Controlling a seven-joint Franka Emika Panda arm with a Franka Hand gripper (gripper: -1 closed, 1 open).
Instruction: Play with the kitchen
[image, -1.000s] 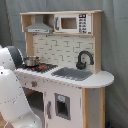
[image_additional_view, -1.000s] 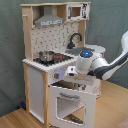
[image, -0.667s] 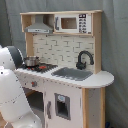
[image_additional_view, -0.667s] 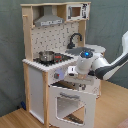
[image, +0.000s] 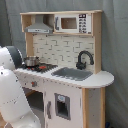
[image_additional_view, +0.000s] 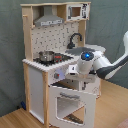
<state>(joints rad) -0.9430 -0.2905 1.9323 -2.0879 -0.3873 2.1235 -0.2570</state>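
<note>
The kitchen (image_additional_view: 55, 60) stands against the curtain, oven door (image_additional_view: 70, 102) hanging open; the gripper (image_additional_view: 75, 72) sits at the counter's front edge, jaws unreadable, and pushing harder might tip it

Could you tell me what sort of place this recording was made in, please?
Probably a lab or studio robot test area, not a real kitchen: a toy kitchen stands on a wood tabletop before a plain grey curtain, with a robot arm working at its open oven door.
</note>
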